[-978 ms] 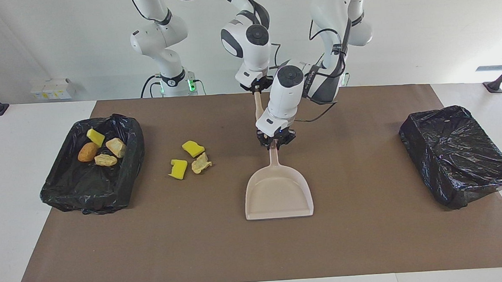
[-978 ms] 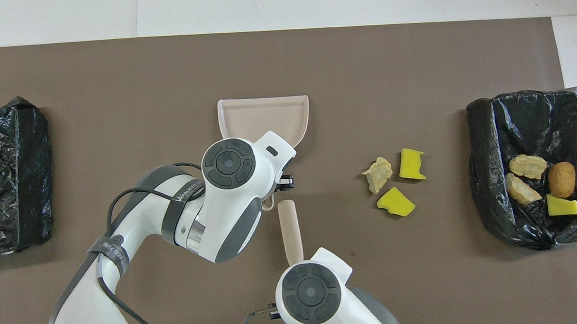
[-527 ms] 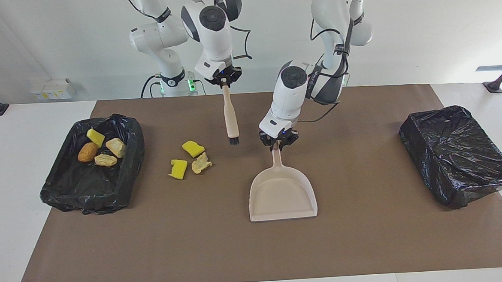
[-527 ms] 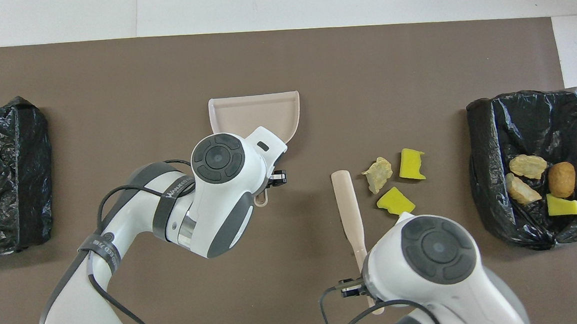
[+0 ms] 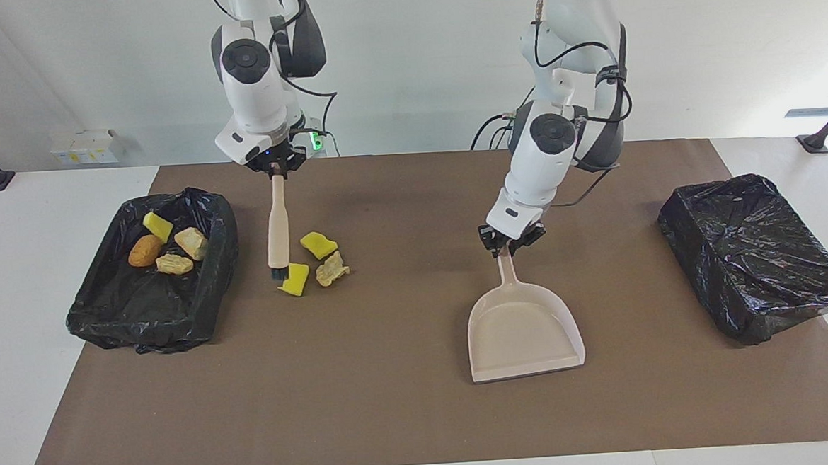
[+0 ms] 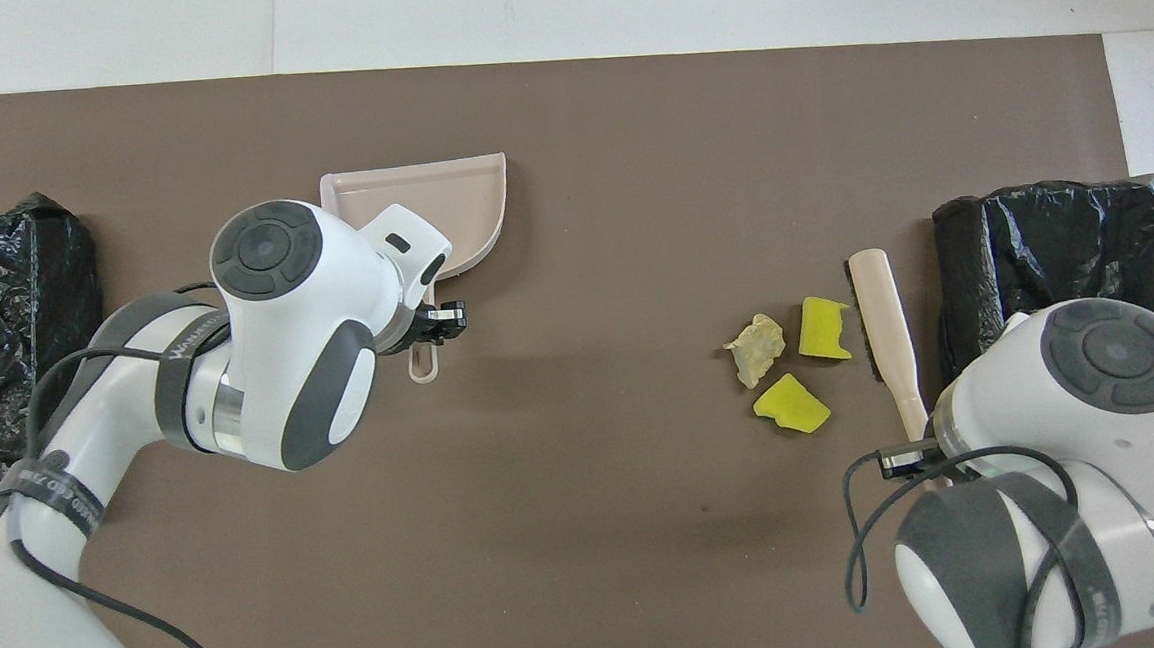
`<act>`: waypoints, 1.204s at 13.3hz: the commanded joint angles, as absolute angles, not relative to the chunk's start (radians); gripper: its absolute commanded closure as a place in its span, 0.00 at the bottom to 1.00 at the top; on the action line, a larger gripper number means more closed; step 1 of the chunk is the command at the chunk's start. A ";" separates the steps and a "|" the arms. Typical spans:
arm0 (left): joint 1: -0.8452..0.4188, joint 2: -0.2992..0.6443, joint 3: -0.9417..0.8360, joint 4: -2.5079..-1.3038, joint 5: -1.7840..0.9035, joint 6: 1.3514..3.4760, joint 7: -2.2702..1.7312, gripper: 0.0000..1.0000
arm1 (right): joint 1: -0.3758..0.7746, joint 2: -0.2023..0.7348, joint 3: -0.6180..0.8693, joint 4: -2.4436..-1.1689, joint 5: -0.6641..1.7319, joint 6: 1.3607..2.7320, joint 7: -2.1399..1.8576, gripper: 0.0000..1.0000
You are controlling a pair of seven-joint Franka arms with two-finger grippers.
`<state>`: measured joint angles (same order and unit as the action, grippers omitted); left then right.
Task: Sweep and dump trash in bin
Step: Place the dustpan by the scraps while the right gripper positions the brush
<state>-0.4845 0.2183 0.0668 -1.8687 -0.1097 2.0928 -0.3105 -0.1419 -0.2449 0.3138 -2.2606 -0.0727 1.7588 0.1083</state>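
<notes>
While the right gripper's (image 5: 277,170) fingers clamp the brush (image 5: 276,229) upright, bristles between the loose trash (image 5: 314,261) and the filled bin (image 5: 155,322), the left gripper's (image 5: 506,245) fingers pinch the dustpan (image 5: 522,332) handle, presumably to receive the three scraps on the worktop (image 5: 409,417).

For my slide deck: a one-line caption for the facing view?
Right hand hangs the brush beside three scraps; left hand holds the dustpan.
</notes>
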 commanded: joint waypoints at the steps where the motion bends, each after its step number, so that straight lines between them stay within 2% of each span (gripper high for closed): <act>1: -0.387 0.158 0.061 -1.861 -0.110 2.004 -0.050 1.00 | -0.188 -0.190 0.331 -2.307 -0.109 1.841 0.097 1.00; 3: -0.313 0.147 0.058 -1.832 -0.112 1.938 0.080 1.00 | -0.187 -0.170 0.333 -2.351 -0.112 1.853 0.104 1.00; 5: -0.256 0.141 0.061 -1.803 -0.112 1.849 0.382 1.00 | -0.178 -0.143 0.337 -2.361 -0.094 1.864 0.109 1.00; 8: -0.245 0.123 0.063 -1.816 -0.110 1.792 0.673 1.00 | -0.131 -0.114 0.341 -2.361 0.039 1.855 0.126 1.00; 12: -0.282 0.074 0.058 -1.899 -0.098 1.802 0.973 1.00 | 0.004 -0.075 0.341 -2.352 0.211 1.877 0.242 1.00; 16: -0.435 0.042 0.058 -1.988 0.067 1.835 1.009 1.00 | 0.051 -0.063 0.341 -2.338 0.395 1.907 0.323 1.00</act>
<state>-0.3535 0.0979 0.0467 -1.9060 -0.0049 1.7996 0.9922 0.0499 -0.0862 0.3397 -2.3514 0.3291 1.8994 0.2944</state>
